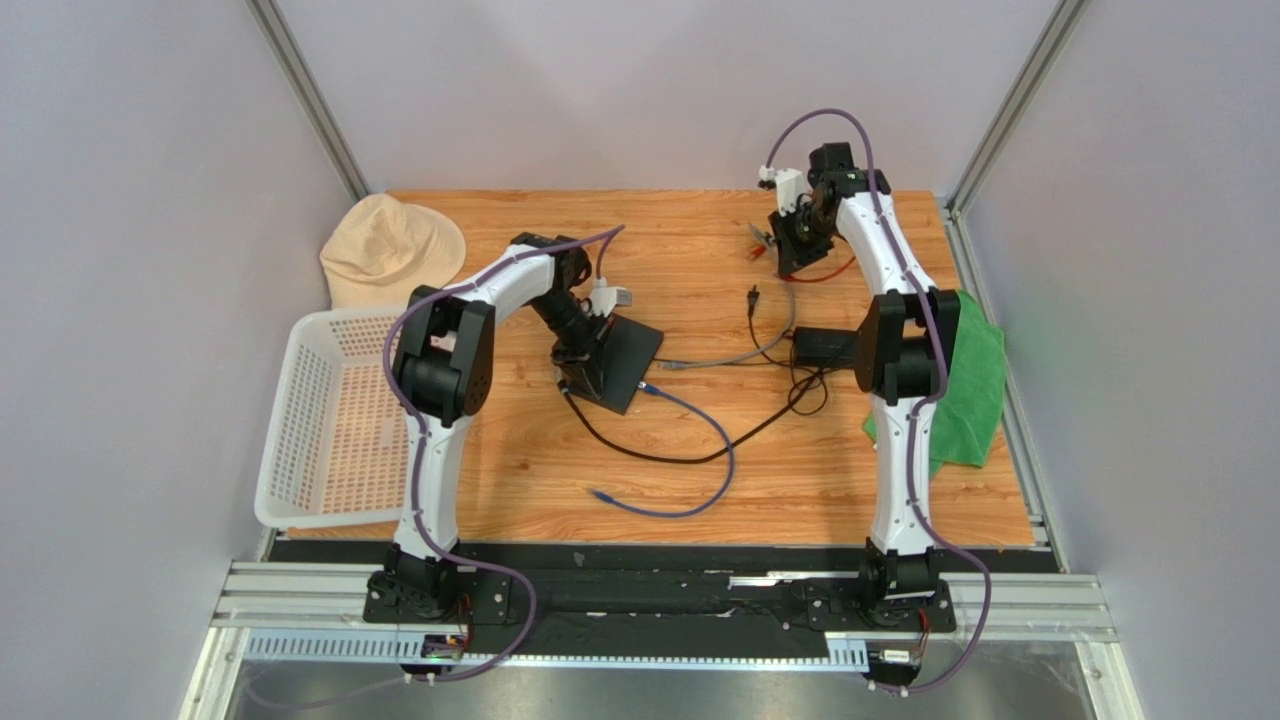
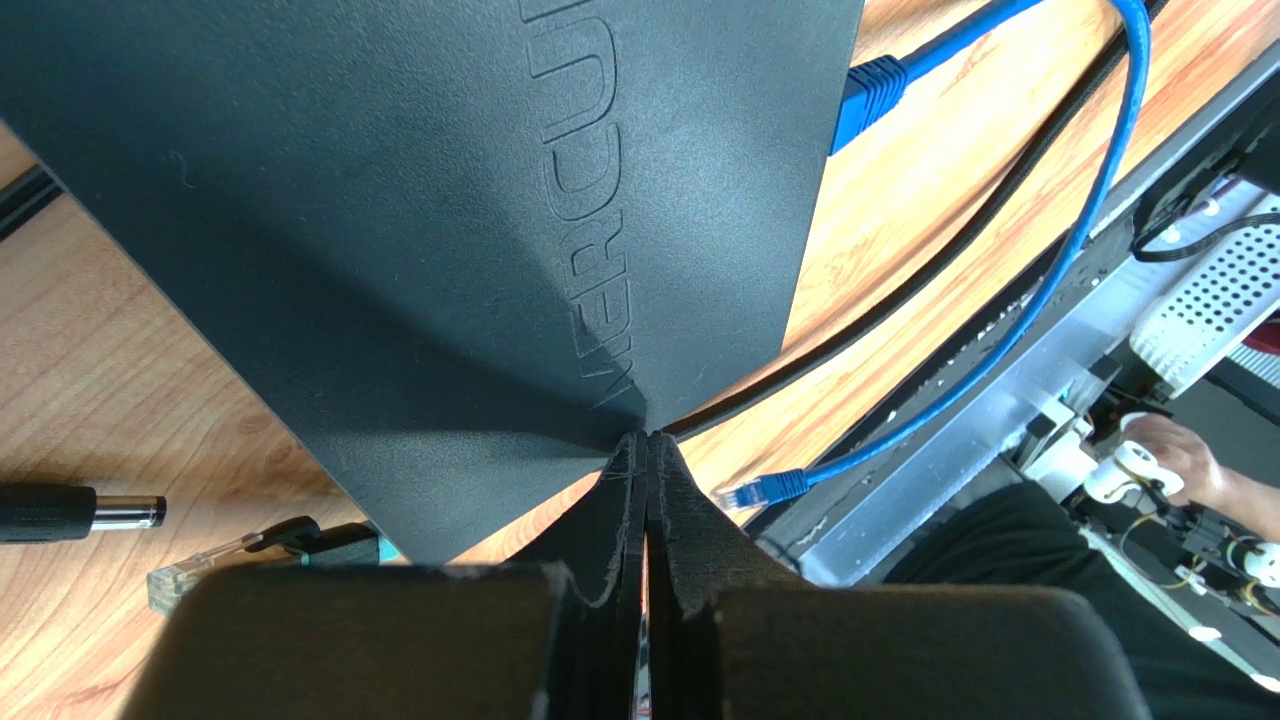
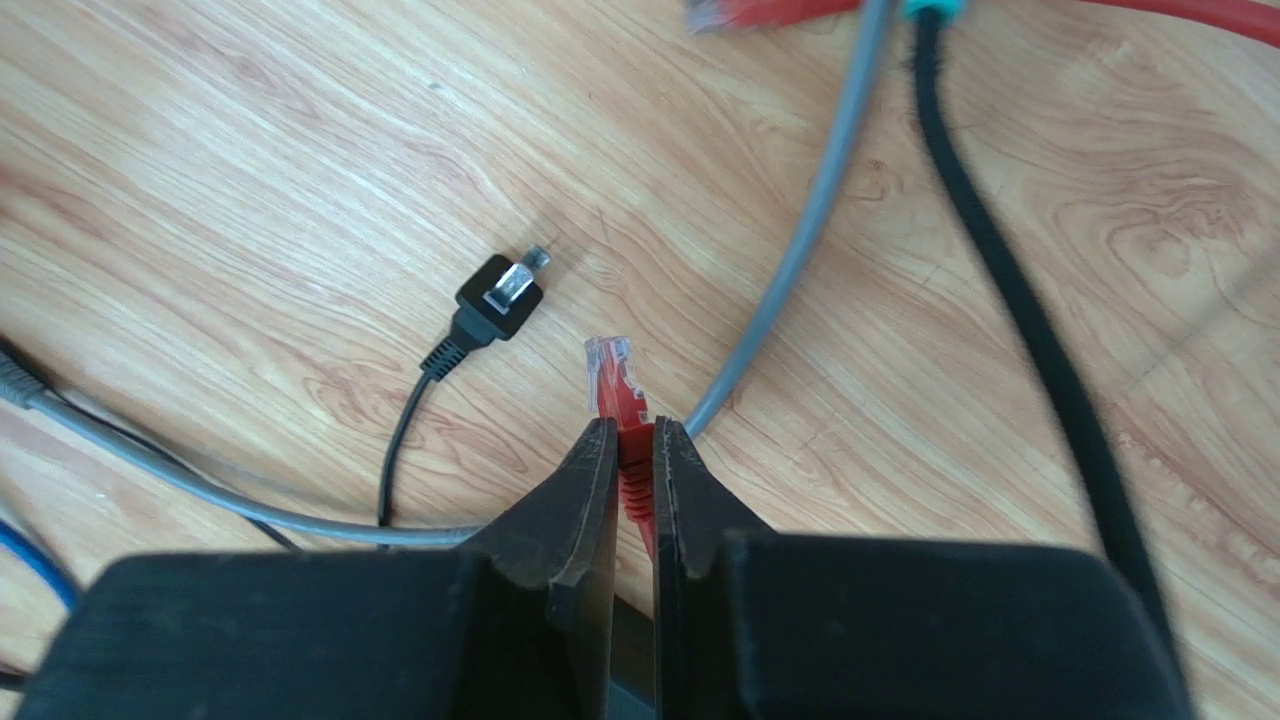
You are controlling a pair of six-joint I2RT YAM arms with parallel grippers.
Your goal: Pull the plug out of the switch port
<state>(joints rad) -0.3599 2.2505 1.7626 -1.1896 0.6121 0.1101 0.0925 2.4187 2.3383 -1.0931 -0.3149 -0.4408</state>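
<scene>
The flat black switch box [image 1: 624, 357] lies mid-table and fills the left wrist view [image 2: 421, 225]. The blue plug [image 2: 876, 90] sits in a port on the box's narrow edge; the socket itself is hidden behind it. Its blue cable [image 1: 718, 450] loops toward the near edge and ends in a free connector [image 2: 766, 488]. My left gripper [image 2: 649, 438] is shut, its tips against the near corner of the box, nothing between them. Far right at the back, my right gripper [image 3: 637, 435] is shut on a red cable plug [image 3: 612, 375], away from the box.
A beige hat [image 1: 383, 248] and a white basket [image 1: 331, 420] are at the left. A green cloth [image 1: 969, 375] and a black adapter brick [image 1: 827, 348] lie by the right arm. A black cable with a metal tip [image 3: 499, 296], a grey cable [image 3: 781, 285] and a barrel plug [image 2: 75, 513] lie loose.
</scene>
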